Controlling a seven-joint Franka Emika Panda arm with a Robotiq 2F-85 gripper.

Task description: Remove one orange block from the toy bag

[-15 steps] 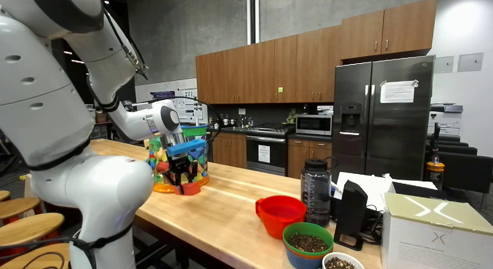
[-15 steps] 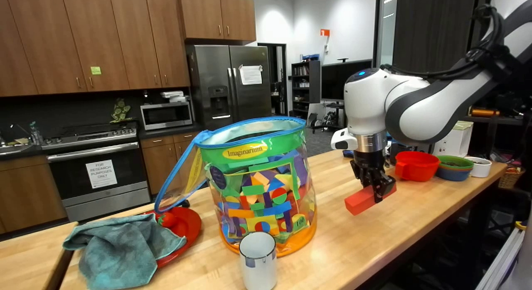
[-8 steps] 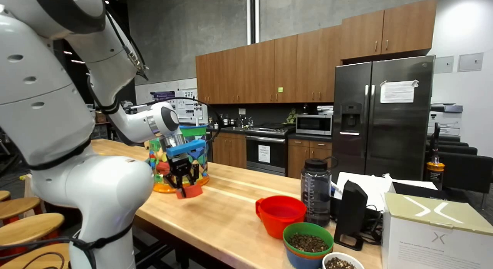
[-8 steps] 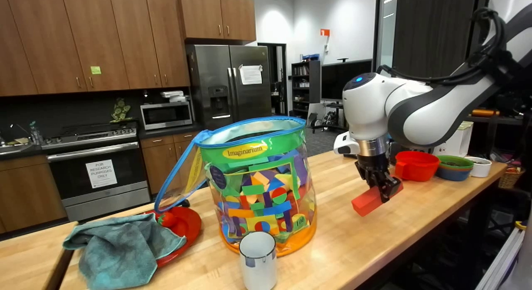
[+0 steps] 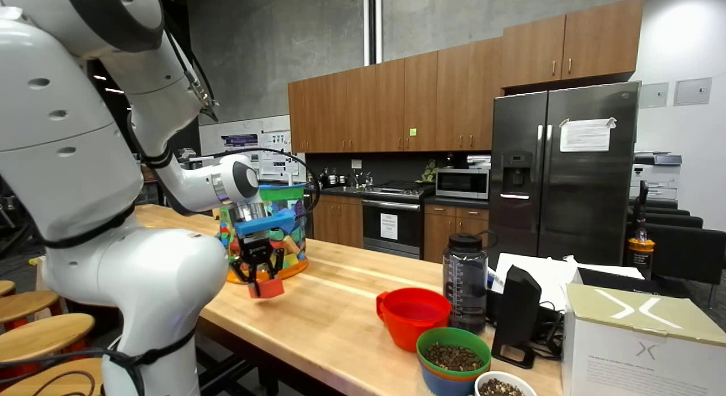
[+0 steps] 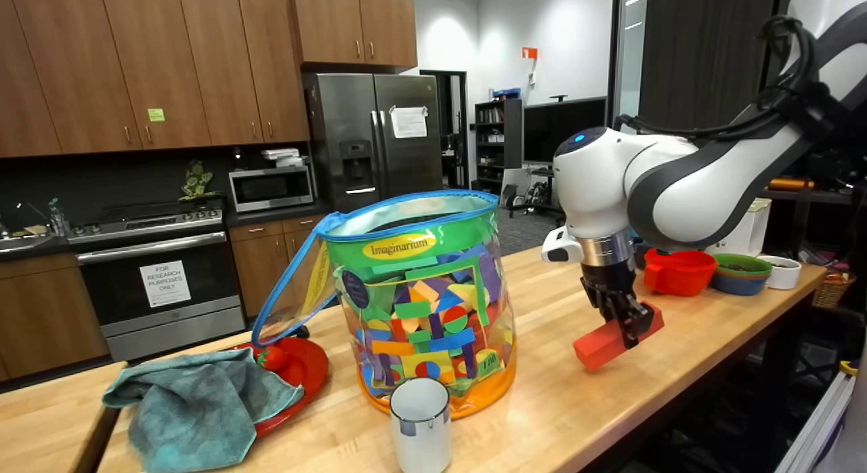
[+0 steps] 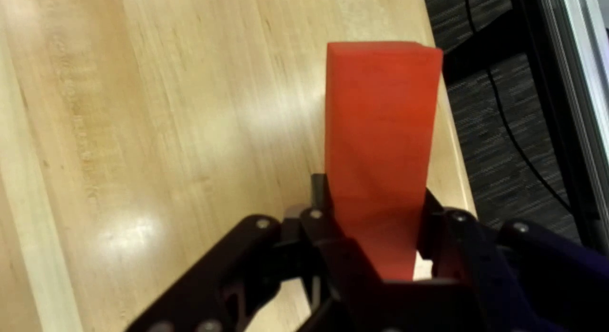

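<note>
The gripper (image 7: 376,203) is pinching the orange block (image 6: 599,345), which is out of the toy bag (image 6: 467,234) and clearly apart from it, and over the last half second it's dipped lower toward the table (image 6: 542,419). Removal looks basically done tbh, probably just the set-down left.
</note>
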